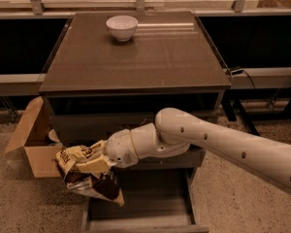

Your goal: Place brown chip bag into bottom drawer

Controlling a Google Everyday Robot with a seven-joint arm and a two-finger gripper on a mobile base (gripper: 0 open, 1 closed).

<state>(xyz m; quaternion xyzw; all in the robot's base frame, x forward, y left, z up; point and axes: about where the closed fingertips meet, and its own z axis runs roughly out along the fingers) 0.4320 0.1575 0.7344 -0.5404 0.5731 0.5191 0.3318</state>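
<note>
In the camera view, the gripper (93, 163) was clamped on the top end of the chip bag (94, 184). The bag therefore hung free above the open bottom drawer (145, 210), at its side nearest the cardboard box (31, 140), probably ready for lowering in. The bowl (121, 27) sat on the cabinet's surface (136, 62), well apart.

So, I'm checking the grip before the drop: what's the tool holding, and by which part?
The chip bag, pinched at its upper cream-yellow end by the tool, hanging above the left side of the bottom drawer.
</note>
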